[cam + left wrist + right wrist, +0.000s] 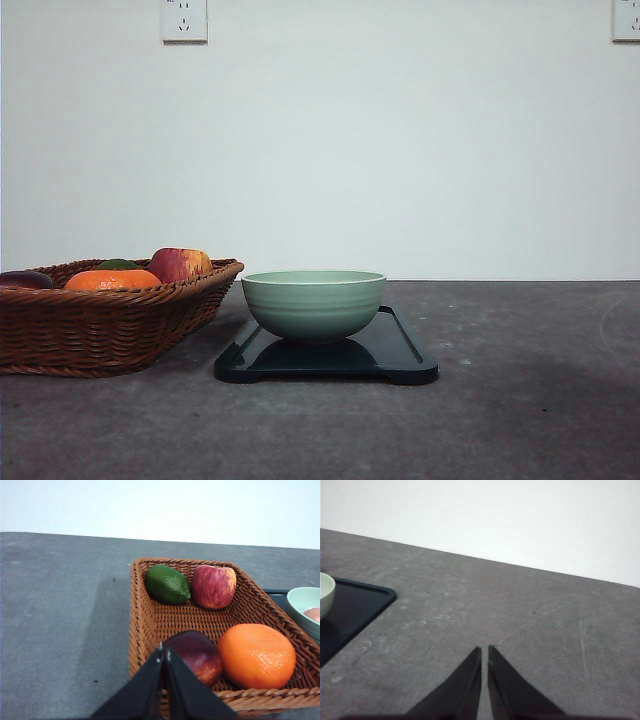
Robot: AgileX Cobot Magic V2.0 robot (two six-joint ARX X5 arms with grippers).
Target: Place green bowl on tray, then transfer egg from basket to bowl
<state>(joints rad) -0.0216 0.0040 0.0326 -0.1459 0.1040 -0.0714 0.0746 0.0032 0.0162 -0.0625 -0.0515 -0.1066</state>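
Hovering above the near edge of the basket (pixel 150 625) in the left wrist view, left gripper (pixel 164 656) with jaws pressed together, holding nothing. Lying just past those black tips inside the basket, a dark red-purple fruit (pixel 196 656), touching an orange (pixel 256 655) beside it. Resting farther in, toward the basket's far wall, a green lime (pixel 167 584) and a red apple (pixel 213 586) side by side. Peeking in at the edge of that view beyond the basket rim, the green bowl (pixel 306 602) with a pale pinkish egg (pixel 314 614) lying inside it. Hanging over bare grey table (pixel 520 620) in the right wrist view, right gripper (pixel 485 652) with jaws nearly touching, a thin slit between them, gripping nothing; sitting well apart to one side, a corner of the tray (pixel 355 607) with the bowl's rim just showing. Sitting upright on the tray (pixel 400 350) in the front view, the bowl (pixel 314 303), taking up the tray's left and middle part, with the basket (pixel 100 325) just beside on the left, fruit tops showing above its braided rim. Standing behind everything, a white wall (pixel 400 150) carrying two power outlets (pixel 184 20) near the top.
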